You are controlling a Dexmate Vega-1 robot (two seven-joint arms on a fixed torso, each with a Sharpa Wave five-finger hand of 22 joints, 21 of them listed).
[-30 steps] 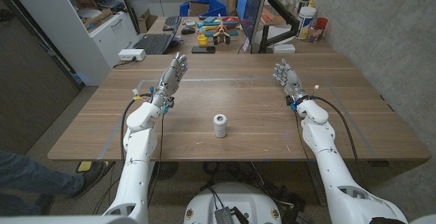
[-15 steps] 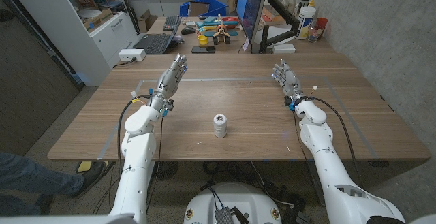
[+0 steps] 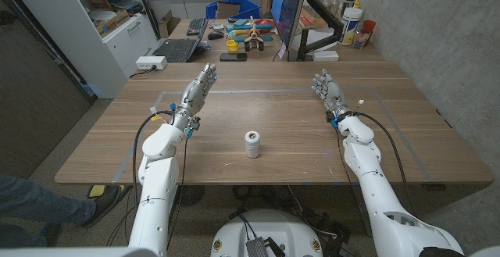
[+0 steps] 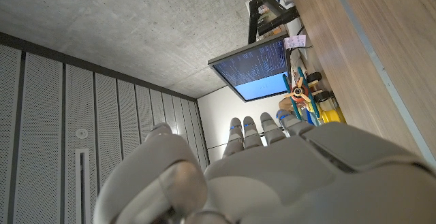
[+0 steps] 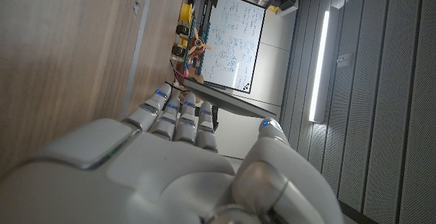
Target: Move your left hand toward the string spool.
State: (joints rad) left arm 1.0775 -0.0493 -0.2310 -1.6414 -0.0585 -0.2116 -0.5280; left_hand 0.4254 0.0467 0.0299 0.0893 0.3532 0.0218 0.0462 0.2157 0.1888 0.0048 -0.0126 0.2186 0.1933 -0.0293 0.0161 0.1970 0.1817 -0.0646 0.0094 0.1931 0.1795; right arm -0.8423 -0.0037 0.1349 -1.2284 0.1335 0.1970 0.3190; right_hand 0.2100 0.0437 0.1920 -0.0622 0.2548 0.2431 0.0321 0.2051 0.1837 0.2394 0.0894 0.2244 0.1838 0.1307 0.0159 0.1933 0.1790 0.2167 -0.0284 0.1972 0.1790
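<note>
A small white string spool (image 3: 252,144) stands upright on the wooden table (image 3: 297,132), near its front middle. My left hand (image 3: 197,92) is raised over the table's left part, fingers straight and held together, well behind and to the left of the spool, holding nothing. The same hand's palm (image 4: 286,176) fills the lower part of the left wrist view. My right hand (image 3: 327,87) is up over the right part of the table, fingers extended, empty, far from the spool. Its palm (image 5: 157,163) shows in the right wrist view.
Behind the table stand a monitor (image 3: 289,7) on an arm, a laptop (image 3: 176,48), a phone (image 3: 232,55), a colourful toy plane and bottles (image 3: 355,19). A white shelf (image 3: 109,23) is at the left. A person's leg (image 3: 39,198) shows at the lower left.
My left arm has shifted slightly, its forearm and elbow edging left and forward; the hand stays at nearly the same spot. The right hand and the spool have not moved.
</note>
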